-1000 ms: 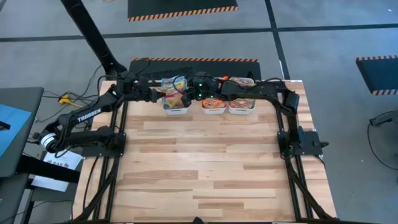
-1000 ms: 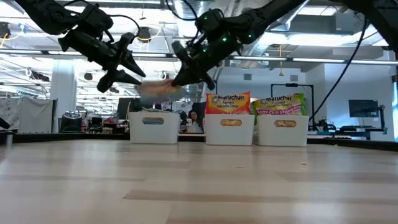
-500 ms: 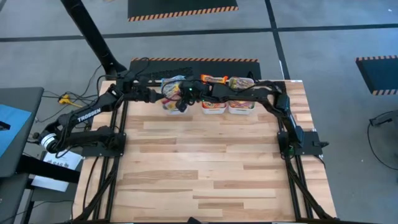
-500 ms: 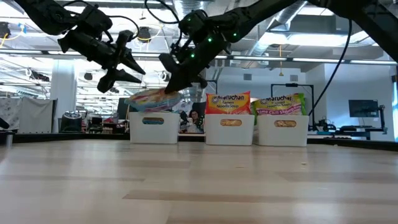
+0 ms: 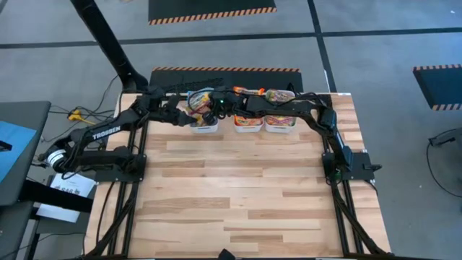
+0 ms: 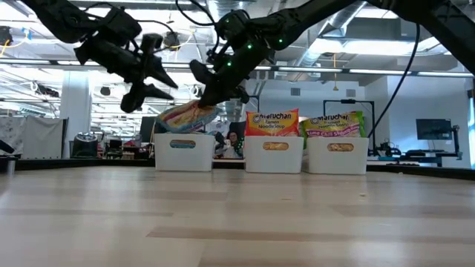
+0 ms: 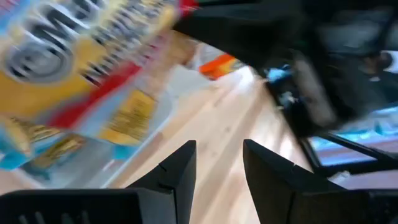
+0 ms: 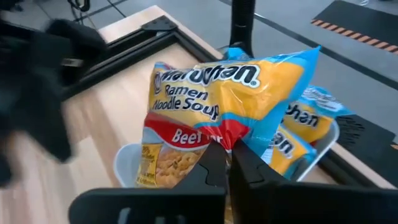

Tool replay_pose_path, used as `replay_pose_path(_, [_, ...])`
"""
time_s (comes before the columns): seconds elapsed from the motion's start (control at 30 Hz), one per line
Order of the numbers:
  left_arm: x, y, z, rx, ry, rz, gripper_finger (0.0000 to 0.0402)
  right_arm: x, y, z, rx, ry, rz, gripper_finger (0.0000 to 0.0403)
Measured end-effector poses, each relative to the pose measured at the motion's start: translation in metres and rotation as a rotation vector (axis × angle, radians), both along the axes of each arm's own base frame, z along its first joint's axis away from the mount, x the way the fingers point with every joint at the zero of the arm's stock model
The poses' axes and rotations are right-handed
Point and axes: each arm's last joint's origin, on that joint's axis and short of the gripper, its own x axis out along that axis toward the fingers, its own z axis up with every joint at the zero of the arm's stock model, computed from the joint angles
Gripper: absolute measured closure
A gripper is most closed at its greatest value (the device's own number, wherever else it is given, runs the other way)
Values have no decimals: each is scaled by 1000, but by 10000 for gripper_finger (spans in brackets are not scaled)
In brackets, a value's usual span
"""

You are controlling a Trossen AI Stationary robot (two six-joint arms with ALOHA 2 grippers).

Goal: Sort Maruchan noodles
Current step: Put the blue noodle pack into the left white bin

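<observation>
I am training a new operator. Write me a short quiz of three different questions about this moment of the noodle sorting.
1. True or false: the right claw is shut on the blue Beef packet.
2. Multiple choice: that packet hangs over which white bin? A) the left bin B) the middle bin C) the right bin
3. Fill in: the left claw is ____ and holds nothing.

Key: 1 true; 2 A; 3 open
</observation>
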Motion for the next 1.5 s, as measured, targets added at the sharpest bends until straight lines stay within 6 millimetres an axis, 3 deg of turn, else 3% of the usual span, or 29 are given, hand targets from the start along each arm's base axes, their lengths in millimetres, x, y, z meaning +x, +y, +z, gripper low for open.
replay_pose_path(0.3, [13, 10, -28, -106, 103, 36, 281, 5, 15, -1, 14, 1, 52, 393])
replay_pose_path(0.5, [19, 17, -49, -149, 178, 49, 281, 11, 23, -17, 99, 23, 172, 392])
replay_pose_path(0.77, [24, 22, -64, -193, 211, 36, 281, 10, 28, -20, 107, 63, 144, 382])
replay_pose_path(1.07, [24, 22, -66, -219, 219, 53, 281, 5, 21, -19, 309, 7, 154, 299])
replay_pose_path(1.3, [24, 22, -66, -222, 217, 49, 281, -2, 9, -10, 355, -17, 167, 223])
replay_pose_path(1.5, [25, 22, -65, -219, 191, 24, 281, -12, 2, 3, 483, -16, 175, 192])
